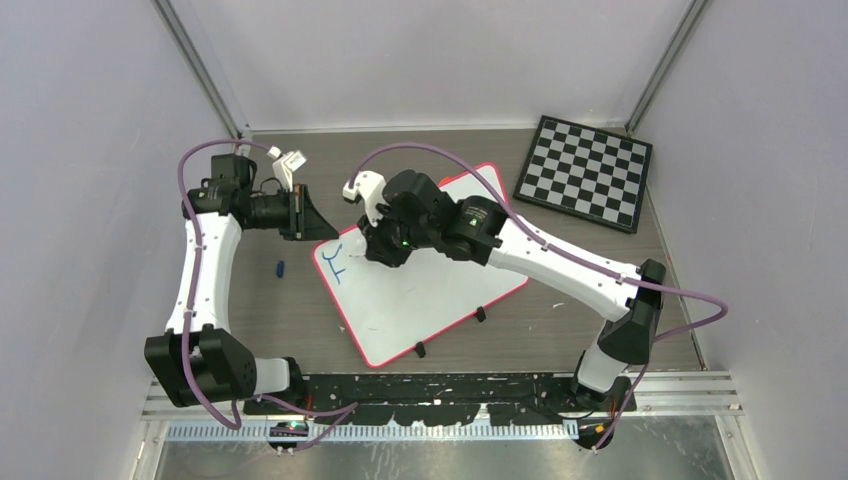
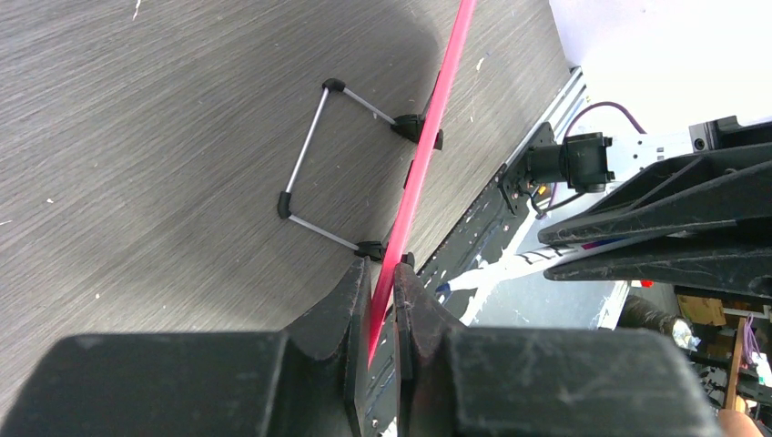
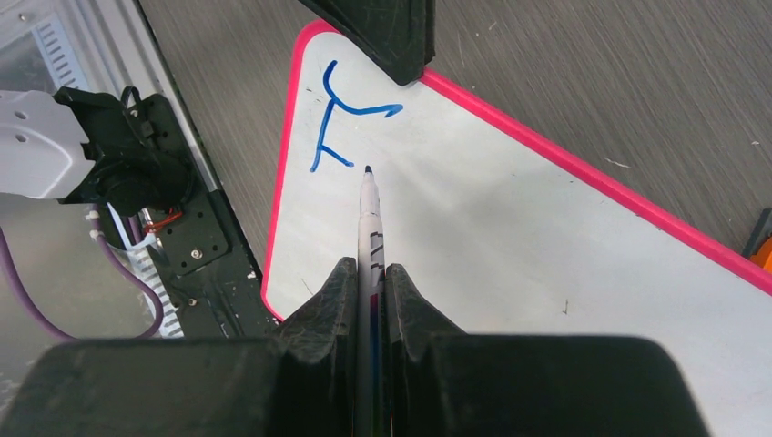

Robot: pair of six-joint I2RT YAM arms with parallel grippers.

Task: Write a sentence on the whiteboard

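Observation:
The whiteboard [image 1: 430,290], white with a red-pink rim, is held tilted above the table's middle. My left gripper [image 1: 305,215] is shut on its rim at the far left corner; in the left wrist view the jaws [image 2: 382,269] pinch the red rim [image 2: 437,100] edge-on. My right gripper [image 1: 375,245] is shut on a white marker [image 3: 369,218] with its blue tip touching or just above the board [image 3: 510,200]. Of the sentence, only one blue letter like a "Y" [image 3: 337,118] shows near that corner, and it also shows in the top view [image 1: 335,262].
A black-and-white chessboard [image 1: 585,172] lies at the back right. A small blue cap [image 1: 281,269] lies on the table left of the whiteboard. The board's wire stand legs [image 2: 319,155] fold out beneath it. Grey walls enclose the table.

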